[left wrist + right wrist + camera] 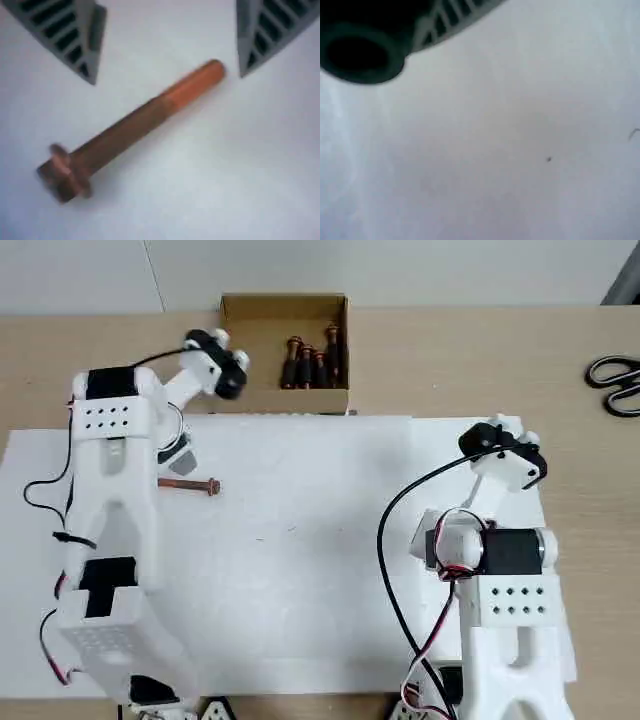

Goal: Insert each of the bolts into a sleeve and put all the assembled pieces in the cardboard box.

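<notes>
A copper bolt (190, 485) lies flat on the white sheet (300, 570), head toward the middle of the sheet. My left gripper (180, 454) hangs just above its shank end. In the left wrist view the bolt (135, 130) lies between and below the two ribbed fingers (75, 40), and the left gripper (167, 77) is open. A black sleeve (357, 55) sits at the tip of my right gripper (410, 35), shut on it over bare sheet. The right gripper (430, 543) is tucked under its arm. The cardboard box (235, 350) holds several assembled pieces (310, 362).
Scissors (615, 385) lie on the wooden table (450, 350) at the far right. The box stands just beyond the far edge of the sheet. Black cables (395, 570) trail from both arms over the sheet.
</notes>
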Robot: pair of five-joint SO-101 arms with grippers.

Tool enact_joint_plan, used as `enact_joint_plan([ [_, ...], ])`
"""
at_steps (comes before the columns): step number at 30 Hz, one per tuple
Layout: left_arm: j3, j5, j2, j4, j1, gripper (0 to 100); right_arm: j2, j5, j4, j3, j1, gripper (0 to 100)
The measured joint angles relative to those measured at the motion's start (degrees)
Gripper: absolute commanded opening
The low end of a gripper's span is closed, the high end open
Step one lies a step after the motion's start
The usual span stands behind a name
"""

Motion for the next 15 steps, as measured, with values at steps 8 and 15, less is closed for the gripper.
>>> enact_joint_plan([
  [8,0.00,-16.26,1.58,-0.70,-0.18,16,0.00,4.13,0.00,0.00,-0.09,0.3],
  [15,0.00,-20.92,6.77,-0.53,-2.20,18,0.00,4.48,0.00,0.00,-0.18,0.3],
])
